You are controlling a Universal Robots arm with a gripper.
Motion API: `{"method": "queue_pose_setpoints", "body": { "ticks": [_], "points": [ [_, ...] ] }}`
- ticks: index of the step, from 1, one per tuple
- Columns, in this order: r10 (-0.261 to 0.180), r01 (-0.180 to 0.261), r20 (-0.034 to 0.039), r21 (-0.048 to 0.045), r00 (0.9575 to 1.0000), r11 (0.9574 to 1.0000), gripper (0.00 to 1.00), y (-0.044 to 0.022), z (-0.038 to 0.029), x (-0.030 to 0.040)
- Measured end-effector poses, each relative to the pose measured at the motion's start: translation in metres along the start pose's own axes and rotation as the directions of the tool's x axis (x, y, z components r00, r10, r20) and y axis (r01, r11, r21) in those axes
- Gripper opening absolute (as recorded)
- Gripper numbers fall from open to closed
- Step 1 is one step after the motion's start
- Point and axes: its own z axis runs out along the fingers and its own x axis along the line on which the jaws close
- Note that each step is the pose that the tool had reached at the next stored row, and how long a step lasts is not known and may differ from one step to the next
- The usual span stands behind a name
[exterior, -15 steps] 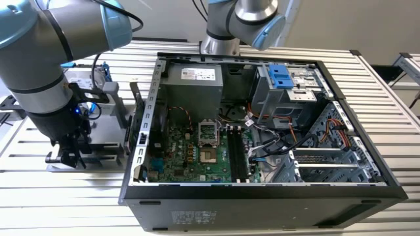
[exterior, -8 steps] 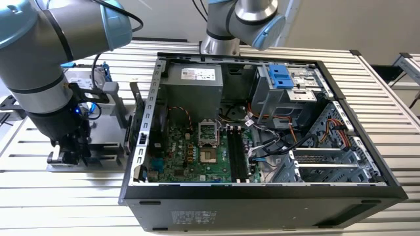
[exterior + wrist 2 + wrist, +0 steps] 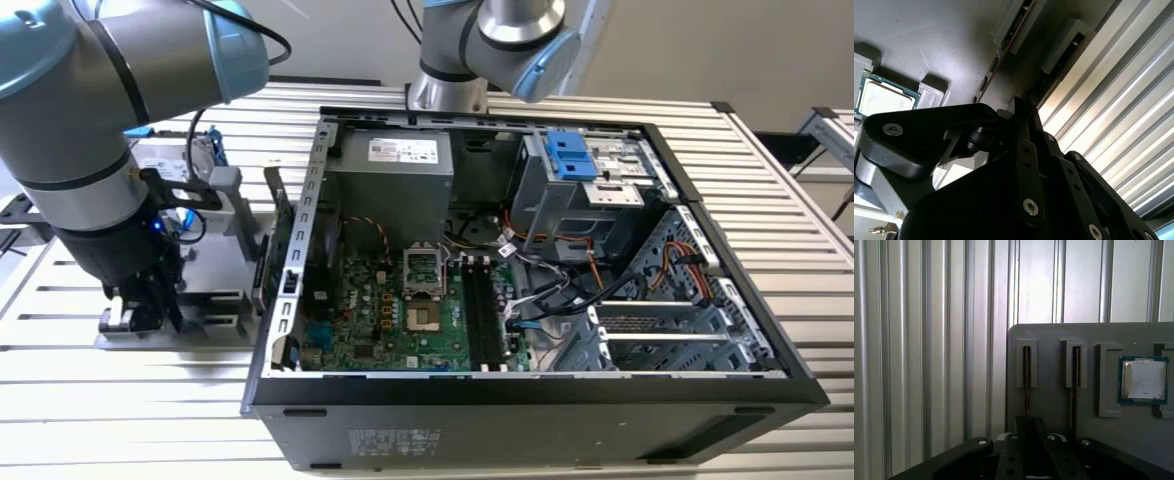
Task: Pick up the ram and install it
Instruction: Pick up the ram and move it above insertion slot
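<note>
The ram [image 3: 1026, 385] stands on edge in a slot of a grey holder tray [image 3: 1054, 335], a thin dark stick with a brownish edge. In the second wrist view the ram [image 3: 995, 64] runs straight into my black fingertips. My gripper [image 3: 1027, 427] sits over that stick with its fingers drawn together on it, still low at the tray. In the exterior view my gripper [image 3: 140, 315] is down on the tray [image 3: 214, 300], on the exterior view's left of the open computer case [image 3: 534, 400].
A second stick [image 3: 1074, 385] stands in the neighbouring slot, and a square silver processor [image 3: 1144, 380] lies beside it. Inside the case, long black memory slots [image 3: 483, 310] sit on the green motherboard. Another arm's base [image 3: 447, 90] stands behind the case. The table is ribbed metal.
</note>
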Motion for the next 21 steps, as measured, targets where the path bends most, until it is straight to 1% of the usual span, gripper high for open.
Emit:
{"method": "queue_pose_setpoints", "body": {
  "ticks": [17,21],
  "points": [
    [0.0,0.0,0.0004,0.0003,1.0,1.0,0.0,0.0,0.0001,-0.0001],
    [0.0,0.0,0.0003,0.0001,1.0,1.0,0.0,0.0,-0.0025,0.0002]
  ]
}}
